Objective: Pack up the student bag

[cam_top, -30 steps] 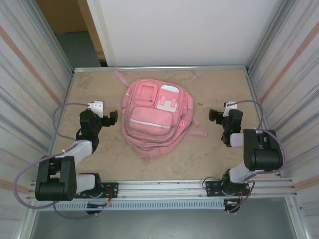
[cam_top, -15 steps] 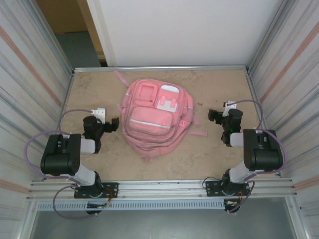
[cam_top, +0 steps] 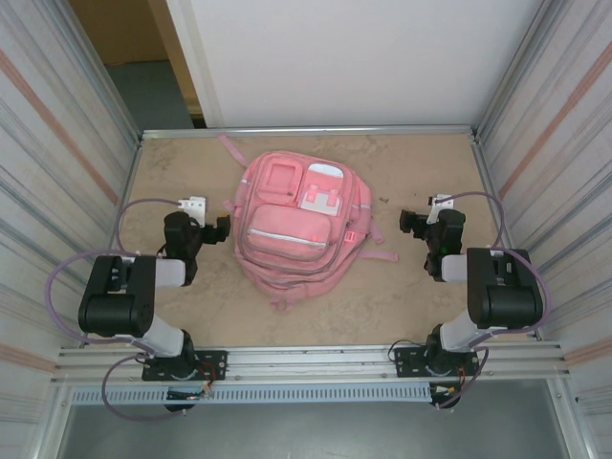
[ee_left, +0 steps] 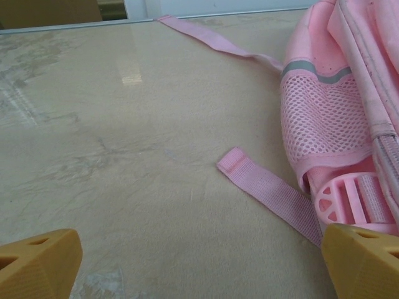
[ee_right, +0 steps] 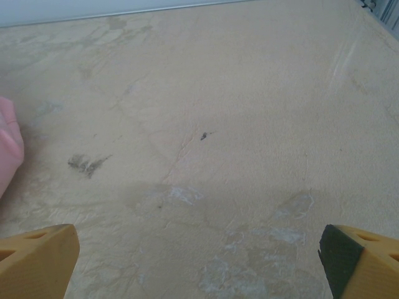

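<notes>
The student bag (cam_top: pixel 301 225), a large pink backpack with zip front pockets and a white patch, lies flat in the middle of the table. My left gripper (cam_top: pixel 222 229) stands open just off its left side, pointing toward the back of the table. In the left wrist view the bag's mesh side pocket (ee_left: pixel 318 124) and a loose pink strap (ee_left: pixel 268 193) lie ahead of the open left gripper (ee_left: pixel 202 265), nothing between the fingers (ee_left: pixel 37 261). My right gripper (cam_top: pixel 409 224) is open to the right of the bag, apart from it. The right wrist view has bare table between the right gripper's (ee_right: pixel 199 261) fingers and the bag's edge (ee_right: pixel 7 149) far left.
Ribbed metal walls (cam_top: pixel 67 143) close in both sides and a white panel (cam_top: pixel 335 57) stands behind the table. A long pink strap (ee_left: pixel 212 40) trails toward the back edge. Another strap (cam_top: pixel 378 255) sticks out toward the right arm.
The left arm has folded up, its elbow rising from beside the base rail, and its gripper stays close to the bag's left side. The right arm and the bag have not moved.
</notes>
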You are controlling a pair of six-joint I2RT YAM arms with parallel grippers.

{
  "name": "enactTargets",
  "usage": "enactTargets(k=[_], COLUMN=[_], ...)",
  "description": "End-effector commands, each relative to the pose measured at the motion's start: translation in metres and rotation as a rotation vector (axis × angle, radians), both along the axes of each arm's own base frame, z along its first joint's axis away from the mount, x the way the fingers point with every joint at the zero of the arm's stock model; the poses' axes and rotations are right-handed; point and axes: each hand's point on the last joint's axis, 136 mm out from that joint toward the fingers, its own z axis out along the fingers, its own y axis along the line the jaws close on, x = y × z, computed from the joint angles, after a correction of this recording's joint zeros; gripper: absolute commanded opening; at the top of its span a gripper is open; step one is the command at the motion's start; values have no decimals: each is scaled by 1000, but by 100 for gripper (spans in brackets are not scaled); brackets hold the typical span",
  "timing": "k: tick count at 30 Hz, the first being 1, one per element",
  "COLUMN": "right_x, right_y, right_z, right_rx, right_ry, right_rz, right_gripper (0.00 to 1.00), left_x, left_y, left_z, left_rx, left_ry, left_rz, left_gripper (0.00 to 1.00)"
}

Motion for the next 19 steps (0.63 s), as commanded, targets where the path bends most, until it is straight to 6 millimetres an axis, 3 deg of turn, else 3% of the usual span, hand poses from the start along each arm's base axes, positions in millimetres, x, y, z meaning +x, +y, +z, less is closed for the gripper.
enactTargets(k=[1, 19], right_x=[2, 2], right_y=[1, 1], right_z=[2, 2], right_rx=[13, 12], right_ry=[-2, -2], right_rz=[-2, -3], right_gripper=[99, 99], left_x=[3, 3], left_y=[4, 6], left_z=[7, 6], left_rx=[27, 12], left_ry=[-20, -15], left_rz=[13, 16], left_gripper=[99, 99])
